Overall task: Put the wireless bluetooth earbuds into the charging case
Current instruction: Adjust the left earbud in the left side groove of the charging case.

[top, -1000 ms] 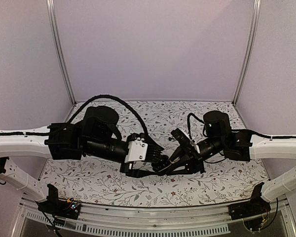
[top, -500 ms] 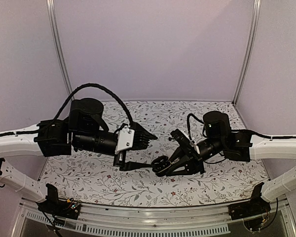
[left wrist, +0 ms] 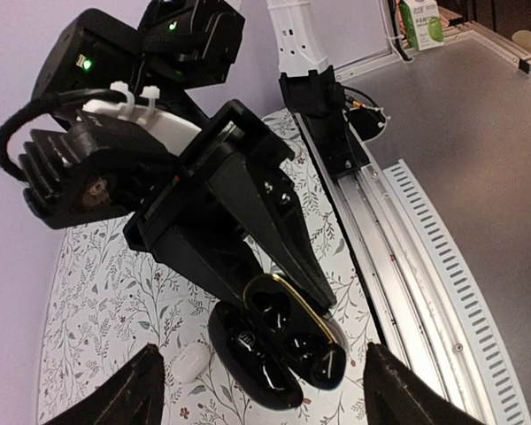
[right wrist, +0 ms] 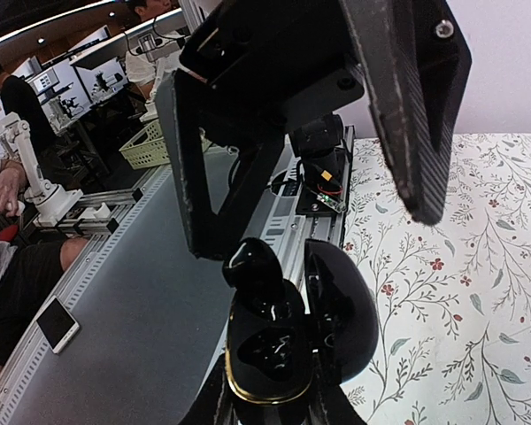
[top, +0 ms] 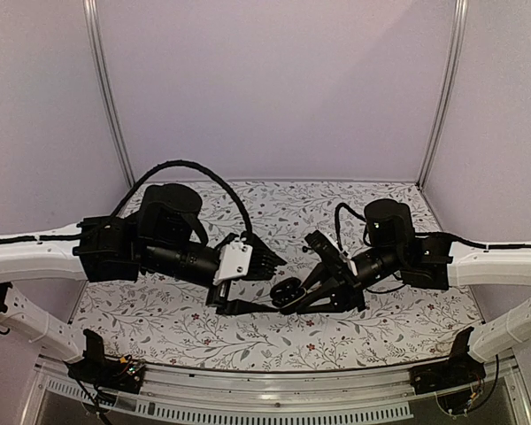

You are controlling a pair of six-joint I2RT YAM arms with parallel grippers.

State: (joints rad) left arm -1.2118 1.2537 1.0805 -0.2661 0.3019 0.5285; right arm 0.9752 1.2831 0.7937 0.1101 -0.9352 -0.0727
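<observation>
My right gripper is shut on the open charging case, a glossy black shell with a gold rim, and holds it above the floral table. In the right wrist view the case stands between my fingers with its lid swung right. One dark earbud sticks up out of the far slot; it also shows in the left wrist view. I cannot tell whether the near slot holds the other earbud. My left gripper is open and empty, its fingers spread just left of the case.
A white oval pebble-shaped object lies on the floral table under the case. A metal rail runs along the table's near edge. Lilac walls close in the back and both sides.
One second ago my left gripper was right at the case. It pulled back left and up, then came back down partway. The right gripper has held the case still.
</observation>
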